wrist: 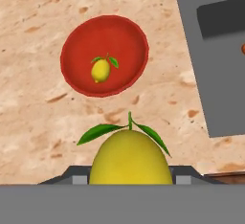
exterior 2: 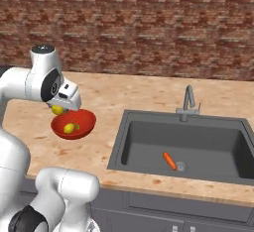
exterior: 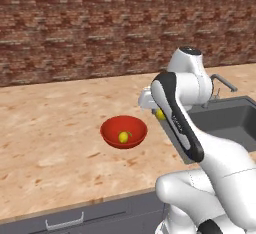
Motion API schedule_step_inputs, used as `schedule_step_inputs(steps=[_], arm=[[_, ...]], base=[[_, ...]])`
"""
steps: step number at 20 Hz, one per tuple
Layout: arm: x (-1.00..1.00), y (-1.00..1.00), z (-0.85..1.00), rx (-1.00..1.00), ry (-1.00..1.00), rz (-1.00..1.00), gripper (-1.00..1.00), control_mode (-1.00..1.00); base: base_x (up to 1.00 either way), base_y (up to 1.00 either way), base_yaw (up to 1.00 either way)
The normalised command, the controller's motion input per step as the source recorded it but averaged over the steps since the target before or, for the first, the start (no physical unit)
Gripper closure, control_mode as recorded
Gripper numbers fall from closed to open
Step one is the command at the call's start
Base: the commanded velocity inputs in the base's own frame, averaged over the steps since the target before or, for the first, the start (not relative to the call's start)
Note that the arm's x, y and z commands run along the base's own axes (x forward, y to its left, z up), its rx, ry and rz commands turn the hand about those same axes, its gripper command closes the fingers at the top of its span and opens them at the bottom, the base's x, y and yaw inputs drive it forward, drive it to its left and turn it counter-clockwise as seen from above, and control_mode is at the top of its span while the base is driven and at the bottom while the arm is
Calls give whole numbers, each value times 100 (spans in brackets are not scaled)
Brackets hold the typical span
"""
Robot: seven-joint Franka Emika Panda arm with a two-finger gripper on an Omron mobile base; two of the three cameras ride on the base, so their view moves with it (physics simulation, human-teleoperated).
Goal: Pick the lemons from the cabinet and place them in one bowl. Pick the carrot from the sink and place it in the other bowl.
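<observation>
Behind the worktop point(exterior: 45, 128) of pale speckled stone stands a red-brown brick wall point(exterior: 90, 23), and grey drawer fronts point(exterior: 75, 220) with silver pulls run below its front edge. Set into the worktop on the right is the sink point(exterior 2: 149, 142), a dark grey basin with a curved faucet point(exterior 2: 187, 102) at its back; one carrot point(exterior 2: 169, 160) lies on its floor, just beside the round drain. Left of the sink, apart from its rim, sits one red bowl point(wrist: 76, 41) holding a single lemon point(wrist: 100, 70). A second lemon point(wrist: 130, 157) with green leaves is gripped between the fingers point(wrist: 130, 176), held above the worktop near the bowl's front rim. Two lemons, one carrot, one bowl in all.
</observation>
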Motion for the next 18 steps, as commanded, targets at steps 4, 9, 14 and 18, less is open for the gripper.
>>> schedule_step_inputs(steps=[4, 9, 14, 18], arm=[[51, 18, -57, -5, -11, 1, 100, -100], [52, 34, -49, -9, -8, 0, 100, -100], [57, 7, -4, 0, 0, -3, 100, -100], [66, 0, 0, 0, 0, -13, 100, -100]], base=[[0, 0, 0], [0, 0, 0], [0, 0, 0], [0, 0, 0]])
